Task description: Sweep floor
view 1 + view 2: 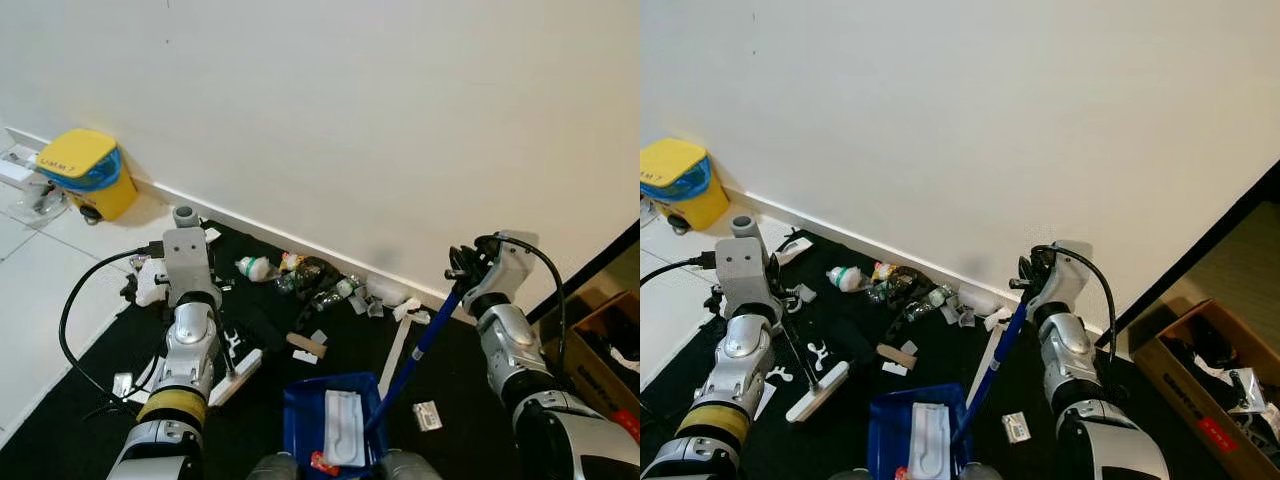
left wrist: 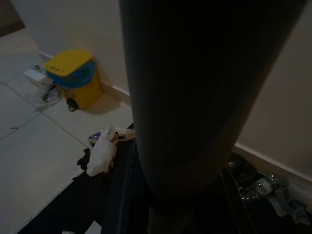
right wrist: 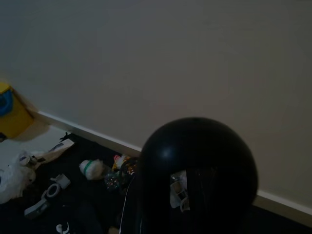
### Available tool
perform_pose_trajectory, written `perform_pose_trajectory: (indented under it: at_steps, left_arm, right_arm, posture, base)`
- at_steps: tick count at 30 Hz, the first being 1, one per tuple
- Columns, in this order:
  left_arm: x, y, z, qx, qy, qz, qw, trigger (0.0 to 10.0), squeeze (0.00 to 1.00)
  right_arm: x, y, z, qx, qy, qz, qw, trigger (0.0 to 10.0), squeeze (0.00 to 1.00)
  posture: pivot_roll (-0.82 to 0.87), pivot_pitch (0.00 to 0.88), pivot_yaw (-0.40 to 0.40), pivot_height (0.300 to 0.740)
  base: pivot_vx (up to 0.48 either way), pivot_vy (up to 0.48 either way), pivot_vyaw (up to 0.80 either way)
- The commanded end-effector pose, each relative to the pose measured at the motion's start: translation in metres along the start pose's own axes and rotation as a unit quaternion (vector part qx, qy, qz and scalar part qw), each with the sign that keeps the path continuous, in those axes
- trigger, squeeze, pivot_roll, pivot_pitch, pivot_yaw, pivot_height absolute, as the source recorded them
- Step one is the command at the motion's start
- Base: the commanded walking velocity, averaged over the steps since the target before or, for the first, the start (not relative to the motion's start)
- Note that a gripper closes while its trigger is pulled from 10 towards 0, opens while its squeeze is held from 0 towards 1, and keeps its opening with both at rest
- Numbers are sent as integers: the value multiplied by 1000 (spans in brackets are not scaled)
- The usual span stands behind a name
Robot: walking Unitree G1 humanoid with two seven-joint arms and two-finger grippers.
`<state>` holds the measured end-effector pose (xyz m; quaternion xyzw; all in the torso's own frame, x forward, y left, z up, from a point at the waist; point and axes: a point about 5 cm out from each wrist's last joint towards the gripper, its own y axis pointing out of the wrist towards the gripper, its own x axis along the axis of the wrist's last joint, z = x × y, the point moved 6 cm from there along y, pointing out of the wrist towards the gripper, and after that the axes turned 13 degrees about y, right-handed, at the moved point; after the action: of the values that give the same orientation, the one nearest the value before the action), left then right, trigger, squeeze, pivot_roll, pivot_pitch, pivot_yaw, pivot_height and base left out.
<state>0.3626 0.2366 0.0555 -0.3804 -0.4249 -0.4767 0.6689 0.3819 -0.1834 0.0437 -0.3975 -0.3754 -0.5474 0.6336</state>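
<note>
My left gripper [image 1: 186, 236] is shut on a broom handle whose grey top [image 1: 183, 214] sticks up above the wrist. The thin shaft slants down to a white brush head [image 1: 236, 374] resting on the black mat [image 1: 120, 340]. Up close in the left wrist view the handle [image 2: 195, 97] is a dark column. My right gripper [image 1: 463, 268] is shut on the blue dustpan handle [image 1: 420, 345]; its black knob [image 3: 195, 170] sits before the right wrist camera. The blue dustpan [image 1: 305, 420] lies at the near edge with white rubbish [image 1: 343, 425] in it. A heap of litter [image 1: 310, 276] lies along the skirting.
A yellow bin [image 1: 88, 168] stands by the wall at far left on pale tiles. An open cardboard box [image 1: 605, 345] sits at far right. Paper scraps [image 1: 428, 415] and a white crumpled bag [image 2: 102, 153] lie scattered on the mat. The wall [image 1: 380, 120] is close ahead.
</note>
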Motion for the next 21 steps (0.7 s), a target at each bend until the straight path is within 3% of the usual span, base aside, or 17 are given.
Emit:
perform_pose_trajectory:
  at_steps: [1, 4, 21]
  left_arm:
    - [-3, 1, 0, 0, -4, 11, 1000, 10000, 0]
    - [-7, 1, 2, 7, -23, 22, 999, 10000, 0]
    - [-6, 1, -1, -9, 6, 17, 1000, 10000, 0]
  right_arm:
    - [2, -2, -6, -8, -2, -4, 1000, 10000, 0]
    - [3, -2, -7, -9, -3, -4, 1000, 10000, 0]
    - [3, -2, -8, -12, -4, -3, 1000, 10000, 0]
  posture:
    - [64, 33, -45, 740]
    - [63, 32, -45, 740]
    - [65, 34, -42, 740]
  base:
    - [0, 0, 0]
    - [0, 0, 0]
    - [0, 0, 0]
